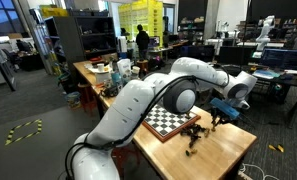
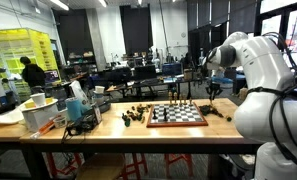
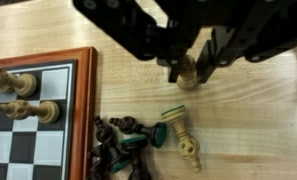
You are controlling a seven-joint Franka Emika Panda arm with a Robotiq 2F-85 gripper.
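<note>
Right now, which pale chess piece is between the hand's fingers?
The lone pale piece on bare wood; the other off-board one lies flat by dark pieces.

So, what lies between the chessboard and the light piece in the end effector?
Only bare table separates chessboard and light piece, in the wrist view; dark pieces lie aside.
</note>
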